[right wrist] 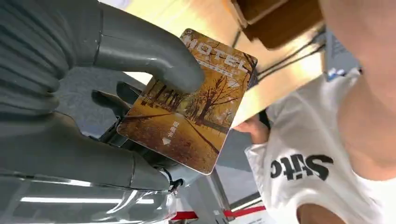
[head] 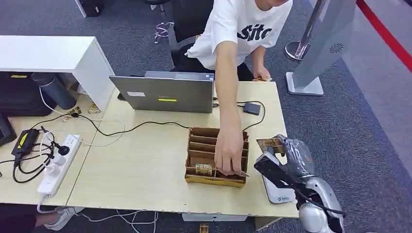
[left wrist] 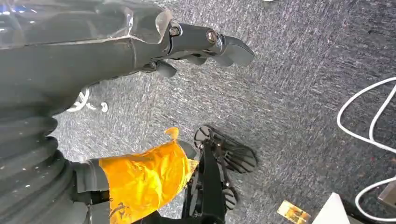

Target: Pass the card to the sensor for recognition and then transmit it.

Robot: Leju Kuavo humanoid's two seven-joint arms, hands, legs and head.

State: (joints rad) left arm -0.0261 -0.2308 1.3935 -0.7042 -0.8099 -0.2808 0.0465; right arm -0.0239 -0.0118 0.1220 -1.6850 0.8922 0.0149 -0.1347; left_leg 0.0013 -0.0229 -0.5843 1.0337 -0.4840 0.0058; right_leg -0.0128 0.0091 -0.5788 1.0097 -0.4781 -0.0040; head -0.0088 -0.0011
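Amber-brown card (right wrist: 189, 105) printed with an autumn tree avenue and pale "HOTEL" lettering, pinched by the grey right hand (right wrist: 93, 93). Brown cardboard organiser (head: 206, 158) on a pale wood table (head: 145, 165). White T-shirt (head: 233, 24) with black lettering at 12 o'clock. Silver-grey laptop (head: 165, 92). Speckled dark grey carpet (left wrist: 303, 93).

Silver right arm (head: 316, 204), grey ribbed wrist cover, dark-fingered right hand (head: 284, 160) (thick grey thumb).
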